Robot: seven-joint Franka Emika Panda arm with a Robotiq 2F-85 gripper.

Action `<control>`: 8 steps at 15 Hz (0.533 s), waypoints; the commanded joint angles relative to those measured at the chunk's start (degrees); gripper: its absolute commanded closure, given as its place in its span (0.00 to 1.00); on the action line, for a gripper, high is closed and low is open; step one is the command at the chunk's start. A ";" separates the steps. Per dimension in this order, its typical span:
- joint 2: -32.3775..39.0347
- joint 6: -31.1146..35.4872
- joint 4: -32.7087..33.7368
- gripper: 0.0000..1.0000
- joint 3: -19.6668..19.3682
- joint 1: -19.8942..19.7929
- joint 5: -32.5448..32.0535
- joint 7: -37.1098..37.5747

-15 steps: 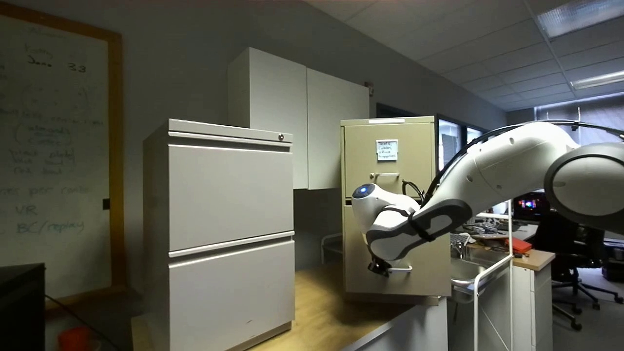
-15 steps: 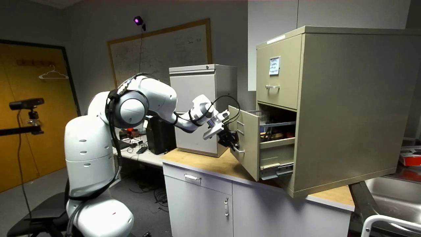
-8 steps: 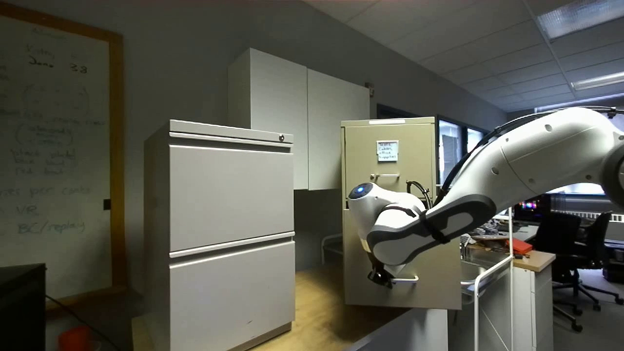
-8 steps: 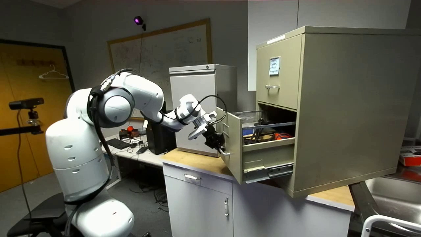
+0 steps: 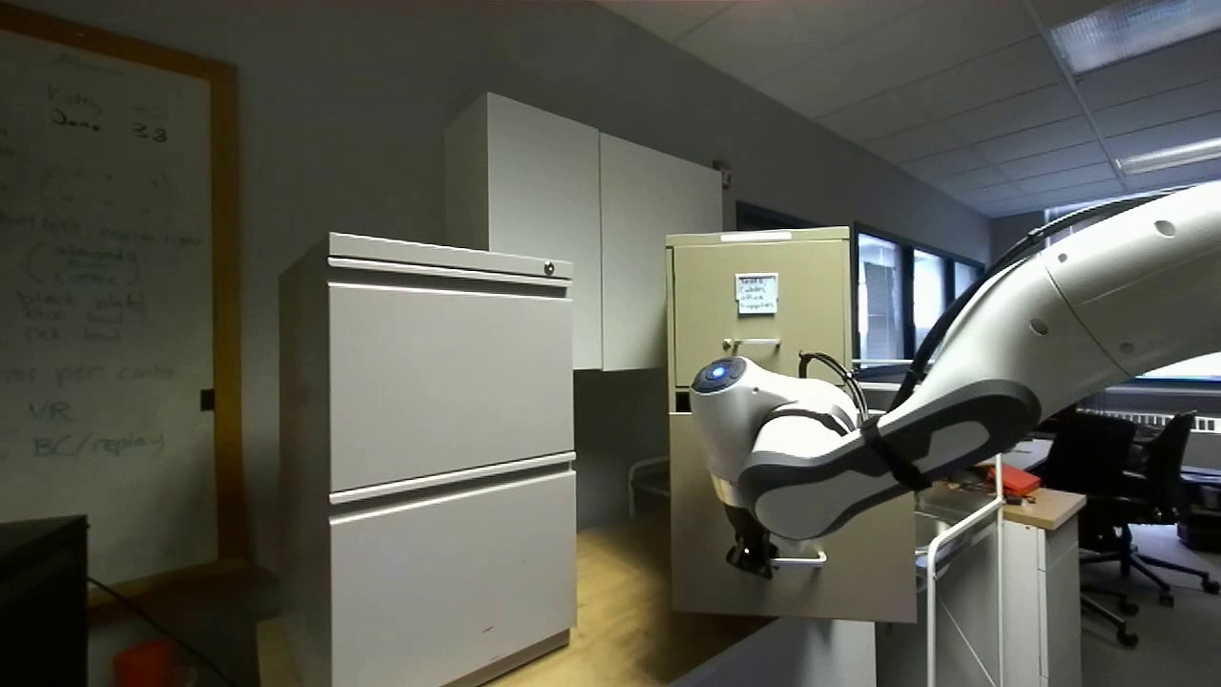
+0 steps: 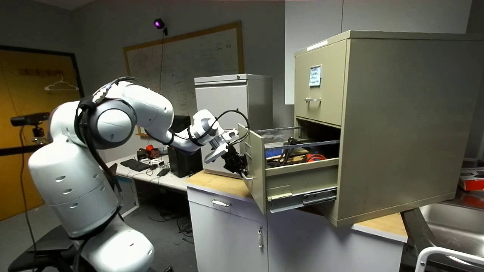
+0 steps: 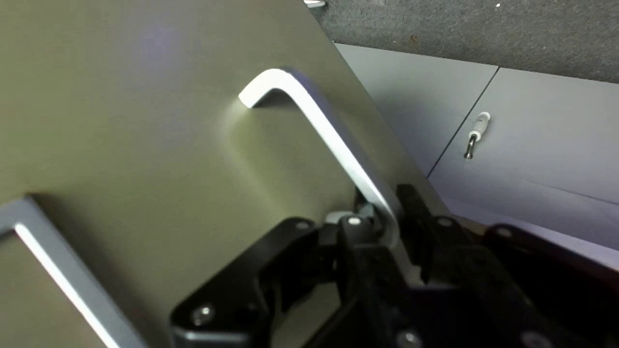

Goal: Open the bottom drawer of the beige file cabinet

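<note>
Pinching the handle [image 7: 332, 137] at its lower-right end in the wrist view, the gripper [image 7: 385, 199] sits left of the bottom drawer [image 6: 298, 176], mid-frame and well out in an exterior view; any added pull would likely run left there.

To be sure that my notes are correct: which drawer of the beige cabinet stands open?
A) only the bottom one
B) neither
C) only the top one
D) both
A: in an exterior view, the bottom drawer sticks out of the beige cabinet, while the top drawer sits flush above it.
</note>
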 commanded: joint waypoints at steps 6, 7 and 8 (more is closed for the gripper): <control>-3.89 -5.35 -8.01 0.95 7.53 2.69 7.32 11.36; -4.51 0.64 -9.93 0.95 7.27 4.04 5.24 5.92; -4.97 -0.69 -10.14 0.57 8.12 4.55 5.74 5.86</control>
